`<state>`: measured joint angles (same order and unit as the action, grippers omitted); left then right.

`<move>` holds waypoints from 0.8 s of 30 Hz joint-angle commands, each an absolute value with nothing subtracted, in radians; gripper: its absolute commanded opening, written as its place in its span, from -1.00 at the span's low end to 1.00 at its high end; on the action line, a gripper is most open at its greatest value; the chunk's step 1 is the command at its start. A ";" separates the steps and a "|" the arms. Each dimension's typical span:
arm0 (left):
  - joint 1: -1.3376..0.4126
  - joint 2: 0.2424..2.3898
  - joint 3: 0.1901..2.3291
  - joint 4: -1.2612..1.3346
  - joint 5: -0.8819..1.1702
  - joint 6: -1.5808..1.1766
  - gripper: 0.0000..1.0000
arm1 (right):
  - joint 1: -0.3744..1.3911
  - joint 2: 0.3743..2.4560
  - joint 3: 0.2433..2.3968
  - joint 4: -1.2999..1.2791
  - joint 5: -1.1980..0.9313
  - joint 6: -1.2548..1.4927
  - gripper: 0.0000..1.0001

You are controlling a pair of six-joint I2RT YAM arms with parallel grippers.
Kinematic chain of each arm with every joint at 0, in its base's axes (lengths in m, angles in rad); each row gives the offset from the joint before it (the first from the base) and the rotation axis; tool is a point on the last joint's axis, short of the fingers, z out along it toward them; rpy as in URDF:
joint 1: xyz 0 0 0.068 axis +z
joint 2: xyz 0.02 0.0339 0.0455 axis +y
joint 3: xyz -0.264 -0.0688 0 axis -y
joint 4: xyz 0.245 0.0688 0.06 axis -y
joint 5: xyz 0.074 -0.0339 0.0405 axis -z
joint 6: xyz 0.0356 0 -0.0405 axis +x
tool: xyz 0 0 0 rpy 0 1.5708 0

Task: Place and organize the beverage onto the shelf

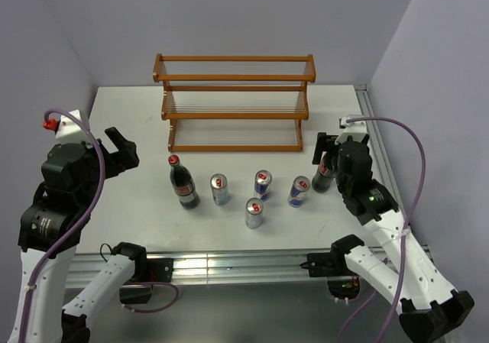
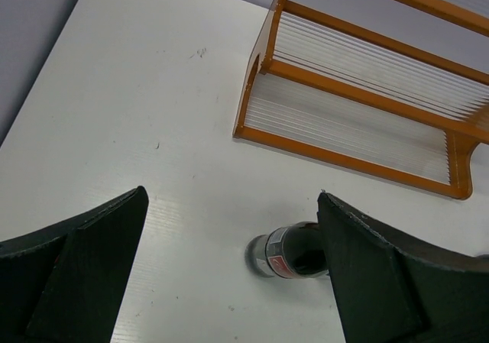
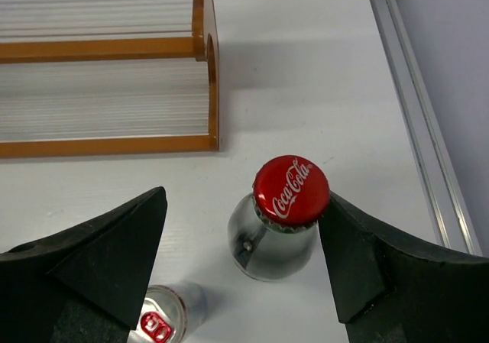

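The shelf (image 1: 229,102), a reddish-brown stepped rack, stands at the back of the table. In front of it stand one cola bottle (image 1: 183,184) and several blue-and-silver cans (image 1: 220,189). A second cola bottle (image 3: 291,190) with a red cap stands at the right, between the fingers of my right gripper (image 3: 244,205). That gripper is open: the right finger (image 3: 359,251) touches the cap's edge and the left finger stands well apart. From above, the right gripper (image 1: 325,160) covers most of this bottle (image 1: 323,179). My left gripper (image 1: 126,150) hangs open and empty left of the drinks, with the left cola bottle (image 2: 294,251) showing by its right finger.
A can (image 3: 164,320) stands just left of the right bottle, under my right gripper's left finger. A metal rail (image 1: 378,152) runs along the table's right edge, close to that bottle. The shelf's lowest tier (image 3: 107,106) lies behind and to the left of it.
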<state>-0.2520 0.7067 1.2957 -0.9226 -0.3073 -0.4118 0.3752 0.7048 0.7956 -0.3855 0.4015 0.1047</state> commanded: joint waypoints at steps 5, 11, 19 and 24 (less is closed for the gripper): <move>-0.255 0.712 1.279 -0.881 -0.239 -0.396 0.99 | 0.377 0.749 0.732 -0.146 0.494 0.054 0.63; -0.253 0.712 1.276 -0.876 -0.203 -0.399 0.99 | 0.368 0.792 0.687 -0.052 0.491 0.045 0.32; -0.255 0.722 1.289 -0.871 -0.184 -0.385 0.99 | 0.367 0.830 0.704 -0.006 0.471 0.022 -0.43; -0.253 0.752 1.305 -0.831 -0.123 -0.388 0.99 | 0.367 0.862 0.782 -0.014 0.390 -0.021 -1.00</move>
